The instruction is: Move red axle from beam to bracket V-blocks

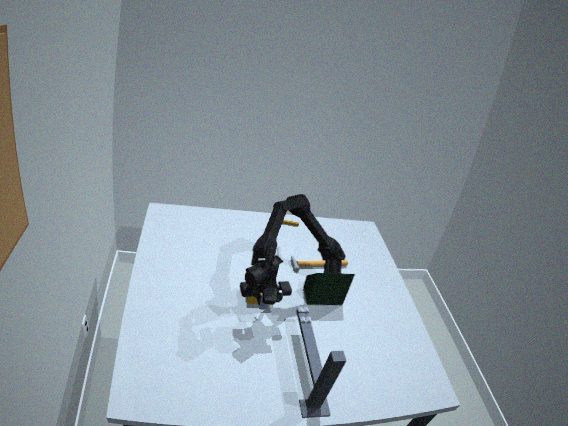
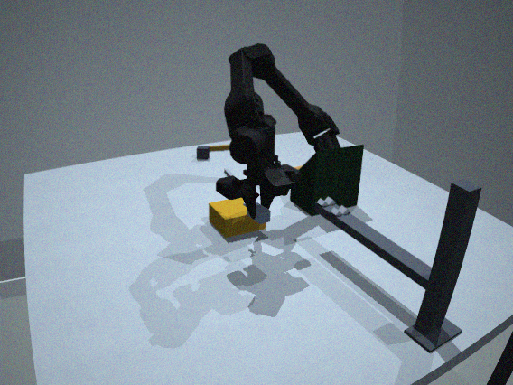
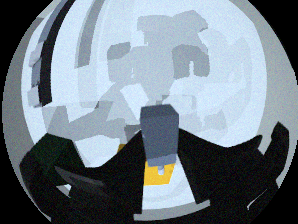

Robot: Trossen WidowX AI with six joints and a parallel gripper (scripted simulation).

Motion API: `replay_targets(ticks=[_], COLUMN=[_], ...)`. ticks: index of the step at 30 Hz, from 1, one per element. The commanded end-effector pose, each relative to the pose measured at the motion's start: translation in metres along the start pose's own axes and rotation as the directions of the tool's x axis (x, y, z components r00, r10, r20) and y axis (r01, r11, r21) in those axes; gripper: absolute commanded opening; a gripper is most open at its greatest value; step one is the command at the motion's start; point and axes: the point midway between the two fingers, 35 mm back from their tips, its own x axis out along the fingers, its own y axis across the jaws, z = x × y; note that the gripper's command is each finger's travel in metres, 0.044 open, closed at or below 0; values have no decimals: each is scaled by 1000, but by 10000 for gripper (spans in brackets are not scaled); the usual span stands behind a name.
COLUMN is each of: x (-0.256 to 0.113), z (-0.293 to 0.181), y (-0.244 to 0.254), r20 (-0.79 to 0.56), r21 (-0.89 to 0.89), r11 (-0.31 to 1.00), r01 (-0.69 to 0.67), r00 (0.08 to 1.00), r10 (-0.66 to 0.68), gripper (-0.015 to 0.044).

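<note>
My gripper (image 1: 261, 302) (image 2: 258, 209) (image 3: 157, 132) is shut on a grey-blue block, which shows in the exterior view (image 2: 262, 213) and the wrist view (image 3: 160, 140). A short pale pin (image 3: 160, 170) shows below it in the wrist view. A yellow block (image 1: 252, 301) (image 2: 228, 210) (image 3: 159, 179) sits on the table behind and beside the held block; I cannot tell whether they touch. No red axle can be made out. The bracket (image 1: 311, 347) (image 2: 375, 241) (image 3: 46, 75) has pale V-blocks (image 1: 304, 315) (image 2: 333, 207) (image 3: 35, 75) at its arm's near end, close to my gripper.
The bracket's tall post (image 1: 327, 380) (image 2: 444, 271) stands near the front edge. A dark green panel (image 1: 329, 290) (image 2: 336, 181) (image 3: 52, 150) stands by the arm's base. A hammer (image 1: 320, 263) and another tool with an orange handle (image 1: 291, 223) (image 2: 219, 147) lie behind.
</note>
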Motion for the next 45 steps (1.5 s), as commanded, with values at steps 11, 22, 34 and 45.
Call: replay_targets(ticks=[11,22,34,45], x=[8,26,46,64], z=[-16,-16,-16,-17], y=[-21,-23,-23,-22], r20=[-4,-4,-5,-6], r21=[4,4,4,4], r11=[1000,1000,1000,1000], r01=[-2,-2,-2,-2], r00=[1000,1000,1000,1000], r10=[2,2,2,2], gripper=[0,0,0,0])
